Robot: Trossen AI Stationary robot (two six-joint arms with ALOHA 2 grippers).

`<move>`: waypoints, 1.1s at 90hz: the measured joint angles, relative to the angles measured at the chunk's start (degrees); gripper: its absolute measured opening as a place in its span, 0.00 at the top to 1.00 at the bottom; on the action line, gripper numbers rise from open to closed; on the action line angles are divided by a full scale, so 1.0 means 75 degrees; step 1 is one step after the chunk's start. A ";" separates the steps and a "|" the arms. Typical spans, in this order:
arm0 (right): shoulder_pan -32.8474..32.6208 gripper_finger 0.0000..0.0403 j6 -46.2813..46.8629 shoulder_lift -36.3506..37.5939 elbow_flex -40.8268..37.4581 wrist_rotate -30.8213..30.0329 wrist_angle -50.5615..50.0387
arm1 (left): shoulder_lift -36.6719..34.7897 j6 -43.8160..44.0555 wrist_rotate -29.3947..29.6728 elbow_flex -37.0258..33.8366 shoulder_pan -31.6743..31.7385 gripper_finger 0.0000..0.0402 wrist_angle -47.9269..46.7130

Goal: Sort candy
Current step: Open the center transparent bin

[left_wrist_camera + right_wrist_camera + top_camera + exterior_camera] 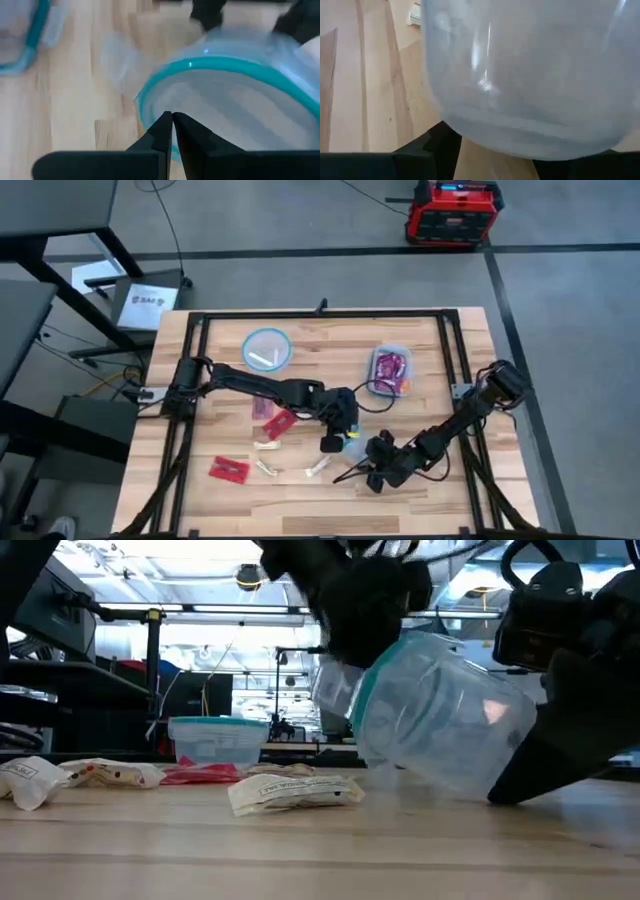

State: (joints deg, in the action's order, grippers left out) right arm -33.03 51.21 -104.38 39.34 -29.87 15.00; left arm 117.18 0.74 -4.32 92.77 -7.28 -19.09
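Left claw [172, 131] shut over mouth of tilted clear container [440, 710]; right claw [378, 477] grip unclear; cream candy stick [295, 793] flat.

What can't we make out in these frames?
- Right gripper's firmness of hold: right wrist view is filled by the clear container.
- Container contents: blurred in the low view, cropped in the left wrist view.
- Candy packet print: too small.
- Left gripper looks shut over the container's opening.

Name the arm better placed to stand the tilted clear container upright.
Right, as I judge it. The left tool is shut clear of the blue rim of the container, so it doesn't control the tilt. The right tool has its open fingers on either side of the container.
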 joint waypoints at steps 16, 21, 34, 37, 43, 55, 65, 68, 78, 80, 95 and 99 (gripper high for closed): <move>0.0300 0.52 -0.0030 -0.0006 -0.0108 -0.0109 0.0186 | -0.0026 -0.0032 0.0107 0.0330 -0.0040 0.97 -0.0447; 0.0402 0.52 -0.0140 -0.0006 -0.0129 -0.0119 0.0315 | -0.0021 -0.0032 0.0219 0.0367 -0.0021 0.97 -0.0568; 0.0702 0.52 -0.0788 -0.0017 -0.0177 -0.0251 0.0528 | -0.0033 -0.0149 0.0560 0.0391 -0.0022 0.97 -0.0946; 0.0805 0.52 -0.0963 -0.0017 -0.0179 -0.0257 0.0556 | -0.0038 -0.0202 0.0688 0.0391 -0.0022 0.97 -0.1018; 0.1022 0.52 -0.1315 -0.0021 -0.0184 -0.0283 0.0609 | -0.0043 -0.0241 0.0901 0.0394 -0.0017 0.97 -0.1099; 0.1509 0.52 -0.1743 -0.0015 -0.0184 -0.0060 0.0630 | -0.0048 -0.0433 0.1191 0.0394 0.0057 0.97 -0.1264; 0.1938 0.52 -0.1612 0.0009 -0.0171 0.0339 0.0567 | -0.0052 -0.0568 0.1757 0.0393 0.0159 0.97 -0.1636; 0.2055 0.52 -0.1483 0.0015 -0.0167 0.0516 0.0521 | -0.0044 -0.0578 0.1921 0.0388 0.0198 0.97 -0.1802; 0.2445 0.52 -0.1314 0.0035 -0.0167 0.1318 0.0510 | -0.0026 -0.0581 0.2288 0.0379 0.0409 0.97 -0.2310; 0.2517 0.52 -0.1262 0.0039 -0.0163 0.1510 0.0496 | -0.0019 -0.0576 0.2345 0.0379 0.0459 0.97 -0.2406; 0.2836 0.52 -0.1190 0.0052 -0.0129 0.2452 0.0233 | 0.0061 -0.0512 0.2255 0.0307 0.0684 0.97 -0.2866; 0.2837 0.52 -0.1197 0.0052 -0.0129 0.2439 0.0219 | 0.0060 -0.0523 0.2282 0.0310 0.0670 0.97 -0.2801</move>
State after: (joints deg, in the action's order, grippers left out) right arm -11.75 42.24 -103.98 38.37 -11.57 16.64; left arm 117.63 -3.18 12.79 95.09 -2.25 -40.10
